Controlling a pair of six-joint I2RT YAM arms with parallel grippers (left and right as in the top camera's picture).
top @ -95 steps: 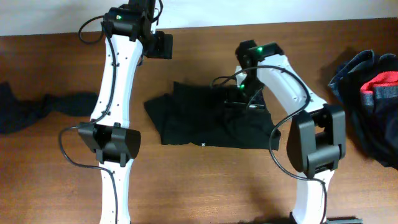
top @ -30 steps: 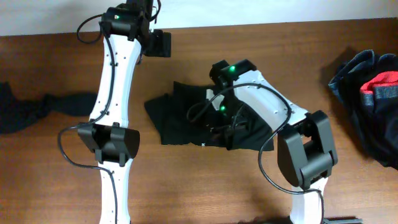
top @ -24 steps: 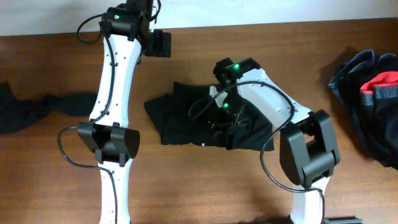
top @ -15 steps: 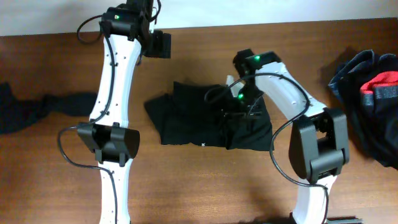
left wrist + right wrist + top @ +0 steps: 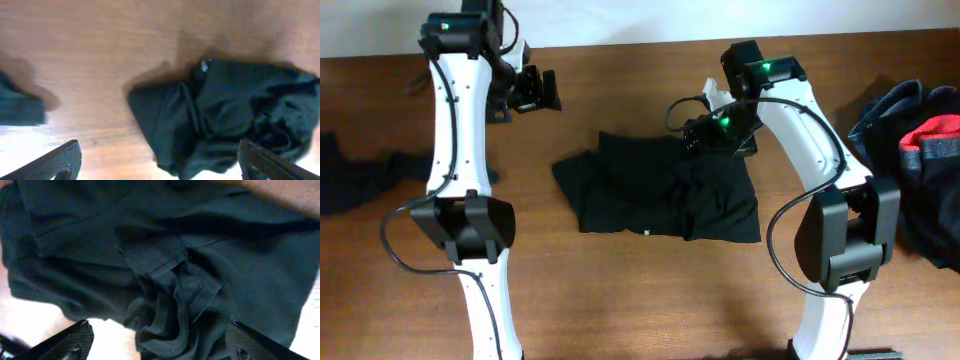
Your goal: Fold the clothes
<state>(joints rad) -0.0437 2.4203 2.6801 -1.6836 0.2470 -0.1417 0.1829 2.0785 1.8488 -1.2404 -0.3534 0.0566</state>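
- The right end effector (image 5: 157,329) hangs just above the far edge of the black top (image 5: 640,190). Its fingers are wide apart and hold nothing.
- The left end effector (image 5: 159,150) is up in the air, off to the far left of the top. Its fingers are wide apart and empty too.
- A lump of bunched cloth sits under the right end effector. If a fold goes over that lump, the fold would likely come out fat and crooked.
- If the fingers pinch more than one layer, the whole top could slide on the worktop (image 5: 650,300), and the neat part could open up.
- The black top lies in the middle of the worktop. It is mostly a flat, wide shape, but its left corner sticks out and its right half is wrinkly. A tiny white mark (image 5: 647,234) shows at the near edge.
- A dark blue and red pile (image 5: 910,170) waits at the right edge. Another dark cloth (image 5: 370,175) lies far left.
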